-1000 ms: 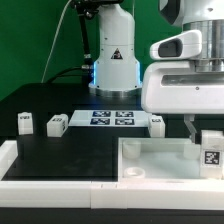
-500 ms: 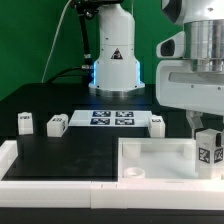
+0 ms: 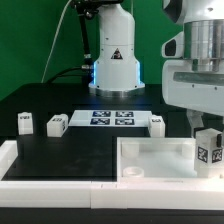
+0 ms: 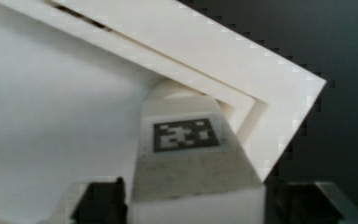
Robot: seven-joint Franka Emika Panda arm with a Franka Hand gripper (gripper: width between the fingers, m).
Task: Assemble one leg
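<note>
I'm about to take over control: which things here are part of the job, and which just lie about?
In the job:
- leg in the pincer
- tabletop

Lying about:
- three spare legs
- marker board

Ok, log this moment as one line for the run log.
gripper: letting go of leg | leg: upright, over tabletop corner at exterior view's right | three legs loose beside marker board

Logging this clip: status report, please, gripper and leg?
Gripper letting go of leg, over tabletop corner at exterior view's right. Three spare legs back on table. Nothing in the way.
</note>
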